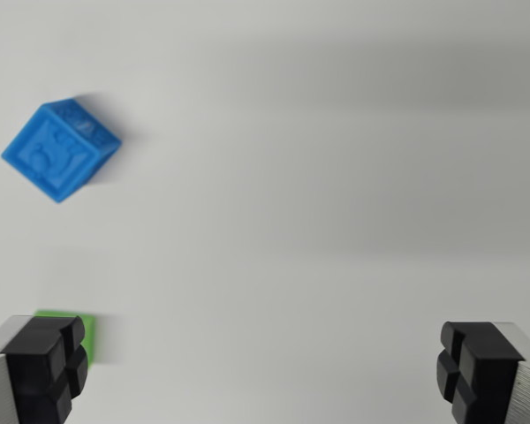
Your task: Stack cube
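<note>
The gripper [265, 367] is spread wide and empty; the green cube [81, 329], below the blue cube [60, 150], is half hidden behind one finger and could be knocked.

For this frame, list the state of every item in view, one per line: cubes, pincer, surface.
Blue plastic cube with embossed faces: resting on the surface, turned cornerwise to the view, free, nothing stacked on it.
Green cube: on the surface, mostly hidden behind the pincer finger at the wrist view's left; contact cannot be told.
Pincer: open wide, black pads apart, holding nothing.
White table surface: bare between the fingers.
</note>
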